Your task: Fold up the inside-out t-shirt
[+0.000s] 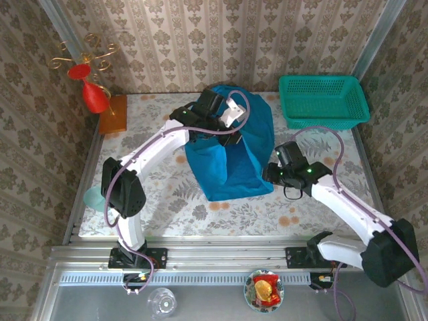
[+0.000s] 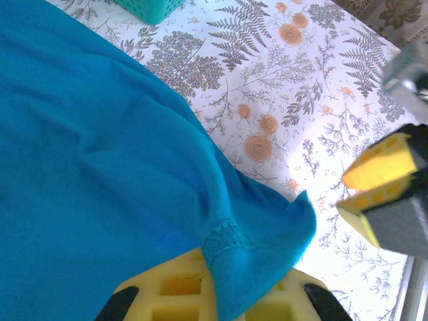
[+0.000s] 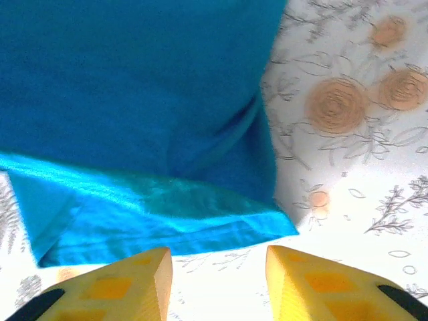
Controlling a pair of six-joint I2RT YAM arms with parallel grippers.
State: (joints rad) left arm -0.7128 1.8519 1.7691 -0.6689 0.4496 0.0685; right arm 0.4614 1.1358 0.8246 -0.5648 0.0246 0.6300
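Nearest me, the right gripper (image 3: 217, 257) hangs low over the flowered surface (image 1: 167, 194). Its fingers are apart and stand just short of the near hem corner (image 3: 267, 224) of the inside-out t-shirt (image 1: 227, 167), gripping nothing. That looks like a spot chosen so the corner sits straight ahead for a pinch.

The shirt lies mid-surface, with its near part flat and doubled at the hem. Its far part is raised into a hump because the left gripper (image 2: 221, 301) has its fingers clamped on a stitched edge of the cloth and holds it up off the surface. My guess is that lifted edge is meant to be carried across for a fold.

Beyond, at the far right, the teal mesh basket (image 1: 324, 100) sits apart from the shirt.
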